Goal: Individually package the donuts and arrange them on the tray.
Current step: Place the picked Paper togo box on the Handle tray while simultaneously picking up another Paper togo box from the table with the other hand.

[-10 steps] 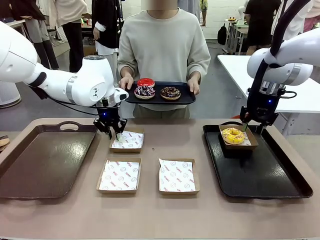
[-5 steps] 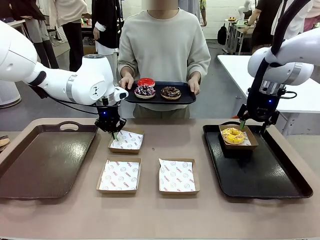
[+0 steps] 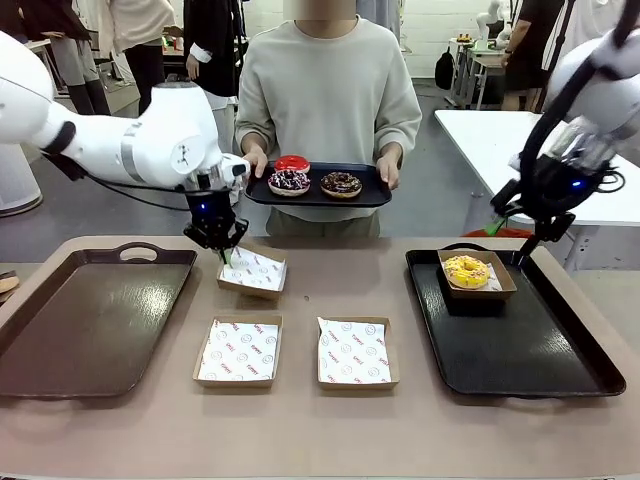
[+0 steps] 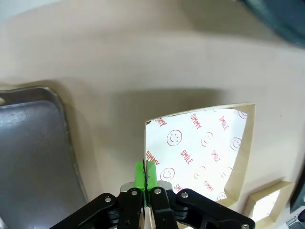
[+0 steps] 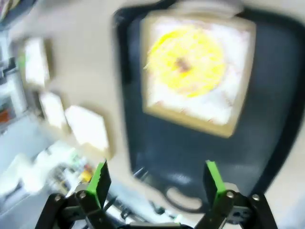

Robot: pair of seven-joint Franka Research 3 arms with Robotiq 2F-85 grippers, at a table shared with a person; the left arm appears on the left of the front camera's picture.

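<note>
a: where do our donuts sit right now?

b: the yellow donut (image 3: 467, 270) lies in its own paper box (image 3: 472, 293) at the far end of the black tray (image 3: 530, 365) on our right. the red donut (image 3: 292, 164), the sprinkled donut (image 3: 289, 182) and the chocolate donut (image 3: 341, 185) sit together on the small tray (image 3: 372, 197) that the person holds across the table.

a: and our fingers?

b: our left gripper (image 3: 222, 252) is pinched tight on the rim of an empty box (image 3: 255, 271), with the thin card caught between the green pads. the box looks tipped up on that side. our right gripper (image 3: 512, 240) hangs over the far edge of the black tray, fingers spread wide, with nothing between them.

a: how do we expect that box to handle?

b: light and flimsy, we judge. held by one rim it could flex or swing, so we would carry it low and slowly.

a: and the donuts themselves?

b: soft, we think, with glaze that is likely sticky and easily marked. we would take each one across the ring by its outer sides with only a gentle squeeze, and keep the pads off the top, above all on the sprinkled one.
</note>
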